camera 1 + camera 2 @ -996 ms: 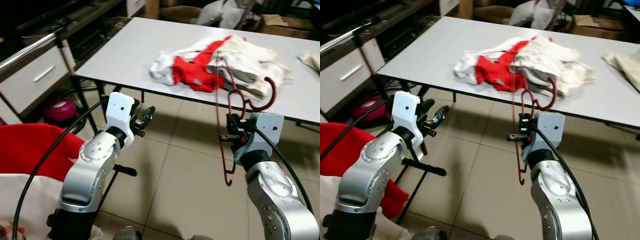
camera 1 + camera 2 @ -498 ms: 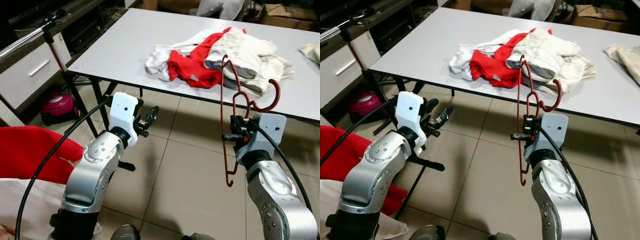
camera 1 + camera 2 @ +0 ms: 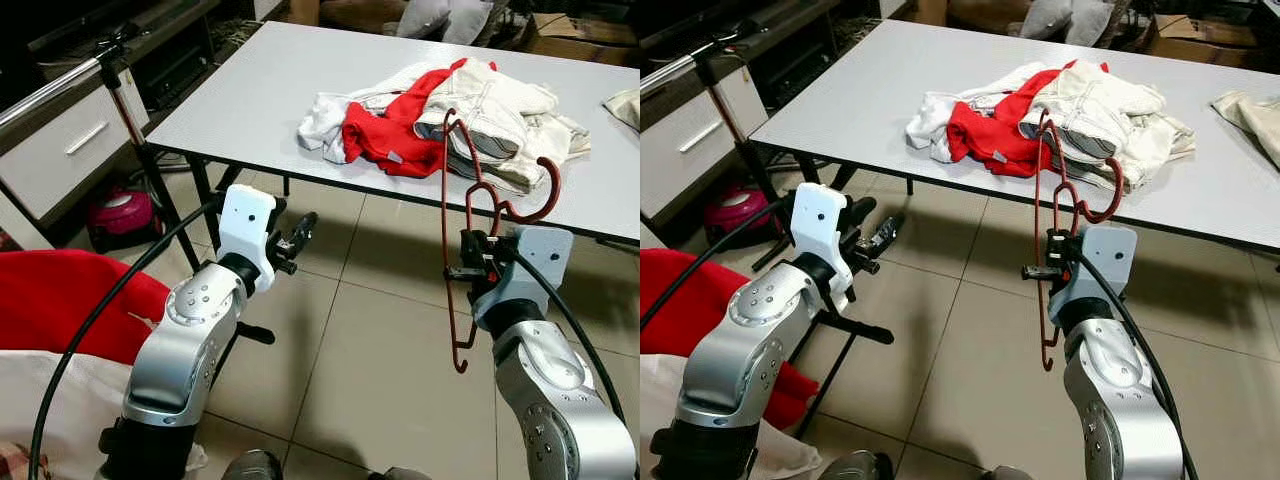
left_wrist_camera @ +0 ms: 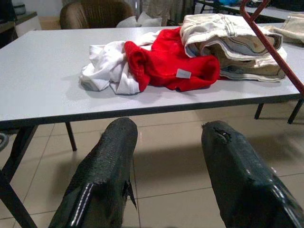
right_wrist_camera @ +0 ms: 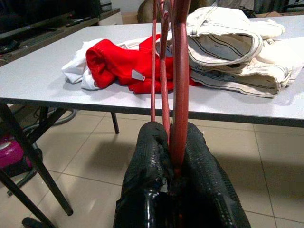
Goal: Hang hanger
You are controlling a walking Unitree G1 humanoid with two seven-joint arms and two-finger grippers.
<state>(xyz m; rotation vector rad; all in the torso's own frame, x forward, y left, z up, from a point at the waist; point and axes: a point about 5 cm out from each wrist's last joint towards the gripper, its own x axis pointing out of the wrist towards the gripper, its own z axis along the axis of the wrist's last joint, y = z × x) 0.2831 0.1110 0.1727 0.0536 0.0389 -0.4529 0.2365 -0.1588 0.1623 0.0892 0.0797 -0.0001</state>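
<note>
The right claw (image 3: 1045, 268) clamps the red hanger (image 3: 1048, 240) upright, probably for carrying to the rail (image 3: 60, 90); the left claw (image 3: 297, 233) waits wide, empty.

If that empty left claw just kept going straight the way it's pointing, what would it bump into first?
Probably the table edge, judging by the left wrist view. The left gripper points slightly below it, so it might pass underneath; depth is unclear.
</note>
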